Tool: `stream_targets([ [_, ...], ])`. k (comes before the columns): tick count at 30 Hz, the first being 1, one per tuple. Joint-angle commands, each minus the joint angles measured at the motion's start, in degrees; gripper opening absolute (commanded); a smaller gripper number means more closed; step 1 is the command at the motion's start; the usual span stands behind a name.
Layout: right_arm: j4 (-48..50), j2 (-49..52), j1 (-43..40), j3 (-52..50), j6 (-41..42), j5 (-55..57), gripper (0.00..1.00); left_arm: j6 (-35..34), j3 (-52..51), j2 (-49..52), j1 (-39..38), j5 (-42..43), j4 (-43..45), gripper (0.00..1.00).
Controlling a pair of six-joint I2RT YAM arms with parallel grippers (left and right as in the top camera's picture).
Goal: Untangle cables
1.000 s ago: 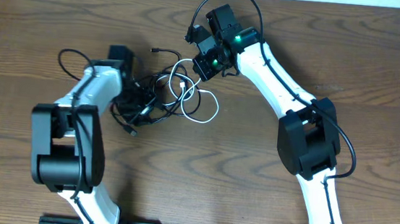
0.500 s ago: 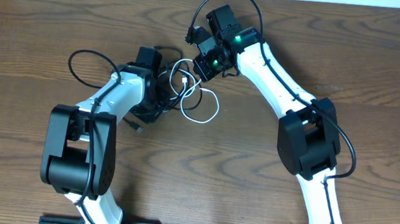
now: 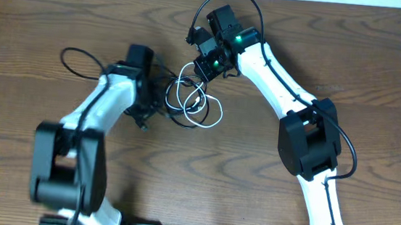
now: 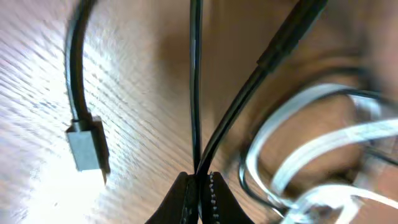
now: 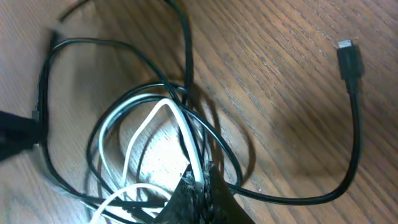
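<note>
Brown wood-grain table [image 3: 24, 126] holds the tangle near its centre. The left gripper [image 4: 199, 186] is pinched together on the black cable [image 4: 195, 93], which runs from its tips toward 12 o'clock. The white cable [image 4: 292, 124] loops at 3 o'clock. The right gripper [image 5: 200, 184] is clamped on the white cable, whose loops spread toward 10 o'clock.

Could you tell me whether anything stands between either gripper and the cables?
Nothing visible does. The left gripper is shut on the black cable, and the right gripper is shut on the white cable in the tangle.
</note>
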Motion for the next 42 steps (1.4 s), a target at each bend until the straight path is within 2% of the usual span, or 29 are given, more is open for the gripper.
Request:
stream_targets([
  [1,-0.48,0.61,-0.02,0.96,0.39,-0.55,0.01,4.81,1.07,-9.42,1.97,2.27,-0.31,0.07],
  [7,-0.70,0.61,-0.04,0.96,0.39,-0.55,0.01,4.76,1.07,-18.16,5.40,1.16,-1.57,0.07],
  [18,-1.55,0.61,0.42,0.96,0.42,-3.50,0.01,4.79,-0.28,-16.28,5.79,-1.49,-4.15,0.08],
  [22,-2.21,0.61,0.42,0.94,0.42,-7.67,0.01,4.76,-0.28,-15.06,5.79,-7.74,-3.28,0.07],
  [27,-3.58,0.61,0.42,0.96,0.39,-7.48,0.01,4.79,-0.28,-14.36,5.79,-17.75,-2.43,0.08],
  [33,-6.05,0.61,-0.24,0.96,0.39,-1.18,0.01,4.94,-0.28,-14.36,5.79,-23.52,-2.25,0.07],
  [36,-6.43,0.61,-0.94,0.96,0.39,5.07,0.01,6.99,-0.28,-14.36,5.79,-23.54,-2.19,0.07],
  [42,-6.38,-0.11,-2.73,2.38,0.94,5.49,0.01,8.57,-0.28,-14.38,5.79,-22.29,-1.97,0.07],
])
